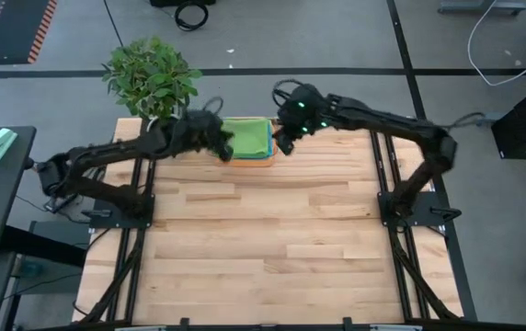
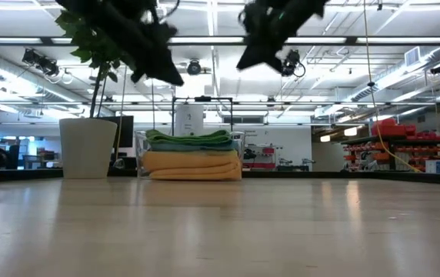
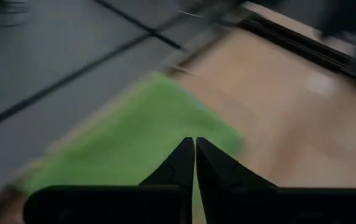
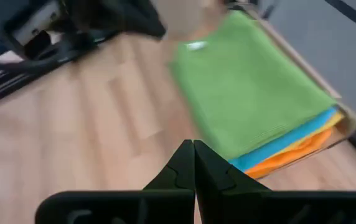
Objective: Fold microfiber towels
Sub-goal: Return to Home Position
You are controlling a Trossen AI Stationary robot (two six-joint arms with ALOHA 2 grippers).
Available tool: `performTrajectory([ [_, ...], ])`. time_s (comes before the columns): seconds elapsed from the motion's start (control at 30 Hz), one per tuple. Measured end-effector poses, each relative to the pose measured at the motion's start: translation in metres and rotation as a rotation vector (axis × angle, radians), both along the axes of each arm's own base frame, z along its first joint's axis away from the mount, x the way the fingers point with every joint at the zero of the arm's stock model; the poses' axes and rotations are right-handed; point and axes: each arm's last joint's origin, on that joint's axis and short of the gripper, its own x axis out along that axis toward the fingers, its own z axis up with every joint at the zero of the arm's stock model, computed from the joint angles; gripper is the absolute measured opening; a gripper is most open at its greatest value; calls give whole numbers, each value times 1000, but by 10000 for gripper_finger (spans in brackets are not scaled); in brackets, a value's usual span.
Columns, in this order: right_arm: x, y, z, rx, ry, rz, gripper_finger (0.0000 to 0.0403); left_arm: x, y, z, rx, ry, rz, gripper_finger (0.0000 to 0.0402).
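**Towels all stacked; only the arms' retreat is left**

The folded towels (image 1: 246,140) sit as one neat pile inside the clear tray (image 4: 347,127). The green towel (image 4: 252,87) lies flat on top, with a blue one (image 4: 284,144) under it and yellow and orange layers (image 4: 290,157) below that. The low view shows the pile level and square, with nothing hanging over the tray's wall. No loose or unfolded towel shows anywhere on the bench (image 1: 272,248) outside the tray, so the folding and stacking look finished.

The left tool (image 1: 224,145) hangs over the tray's left edge, above the pile and not touching it. Its fingers are pressed together and hold nothing. The right tool (image 1: 283,142) hangs just off the tray's right edge, also raised. It is clenched and empty too. A potted plant (image 1: 151,78) stands beyond the tray's left corner.

What seems to remain is for both arms to draw away from the tray to their rest poses. That calls for no contact with the pile, only clearing the tray wall and the plant.
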Motion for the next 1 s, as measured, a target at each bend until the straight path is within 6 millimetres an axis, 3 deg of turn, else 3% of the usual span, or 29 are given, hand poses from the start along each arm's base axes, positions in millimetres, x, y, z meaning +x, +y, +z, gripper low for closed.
performTrajectory([
  [0.27,-56,103,42,-86,-152,149,3,-20,-97,30,-12,9,-347,7],
  [0.43,-102,146,24,-101,-314,142,3,-51,-129,55,25,-103,-430,15],
  [0.6,-132,161,-7,-40,-494,96,3,-82,-141,66,85,-156,-409,7],
  [0.73,-144,164,-31,-28,-540,70,3,-102,-141,43,72,-240,-407,9],
  [1.0,-155,162,-90,5,-481,34,3,-126,-136,-35,-11,-469,-350,7],
])
